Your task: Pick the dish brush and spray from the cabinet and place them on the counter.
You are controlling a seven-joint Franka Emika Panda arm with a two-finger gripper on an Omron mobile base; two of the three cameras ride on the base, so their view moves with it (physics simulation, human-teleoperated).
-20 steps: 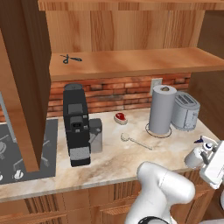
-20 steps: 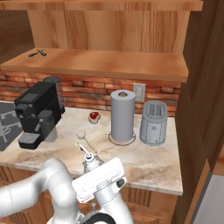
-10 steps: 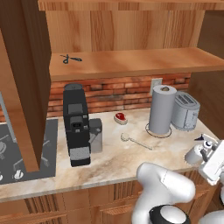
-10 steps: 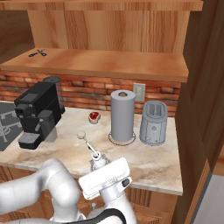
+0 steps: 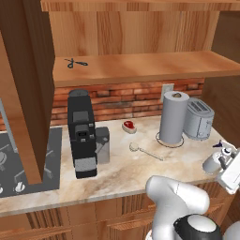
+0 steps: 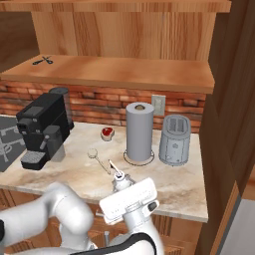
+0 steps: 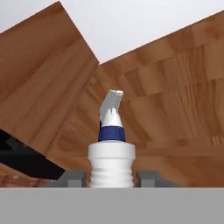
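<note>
Since the small brush with a round cream head and thin pale handle [image 5: 145,151] already lies on the beige-pink marbled stone counter [image 5: 117,173], off to the hand's left, half the job looks done; what is left is setting down the slim white spray bottle with its blue-collared nozzle [image 7: 111,148]. The two-finger gripper [image 7: 110,178] is half closed around that bottle's ribbed neck (a dark finger at each side), carrying it low over the counter's front edge, ahead of the grey paper towel roll [image 6: 139,131] and ribbed metal toaster [image 6: 174,140]. The wooden cabinet's [image 5: 140,65] smooth shelf, above the hand, holds black scissors [image 5: 75,62]
</note>
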